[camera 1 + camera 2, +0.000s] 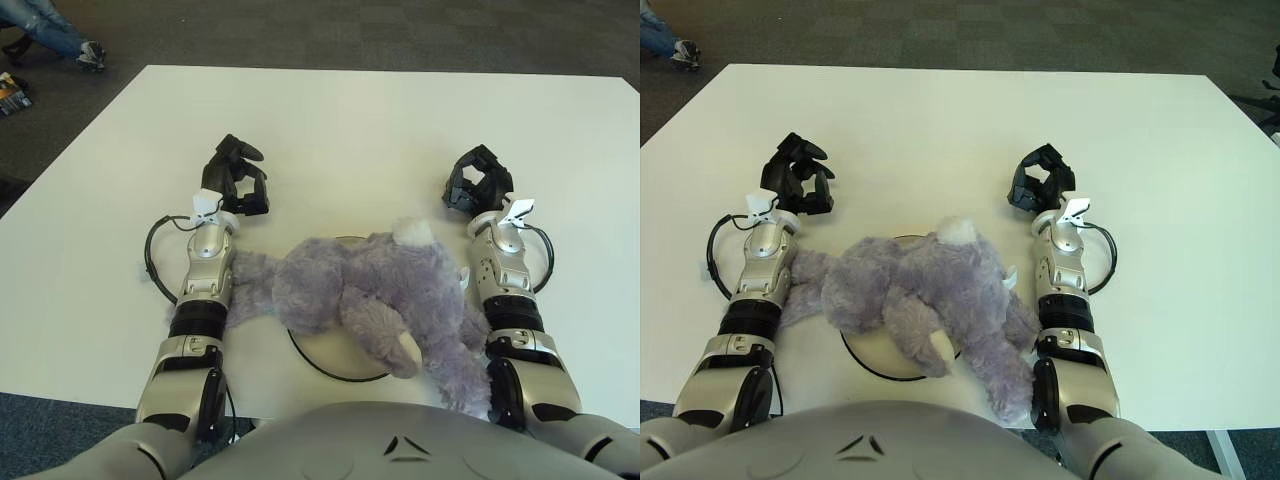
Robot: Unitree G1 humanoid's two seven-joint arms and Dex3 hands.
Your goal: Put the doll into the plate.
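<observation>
A purple plush doll (365, 295) lies sprawled across a white plate with a dark rim (325, 367) near the table's front edge. It covers most of the plate and its limbs spill over onto the table, reaching both forearms. My left hand (236, 176) shows to the left of the doll, beyond its head end, fingers curled and holding nothing. My right hand (478, 180) shows to the right of the doll, fingers curled and holding nothing. Neither hand touches the doll.
The white table (360, 120) stretches far beyond the hands. Black cables loop beside each wrist (152, 258). A person's feet (60, 35) show on the carpet at the far left.
</observation>
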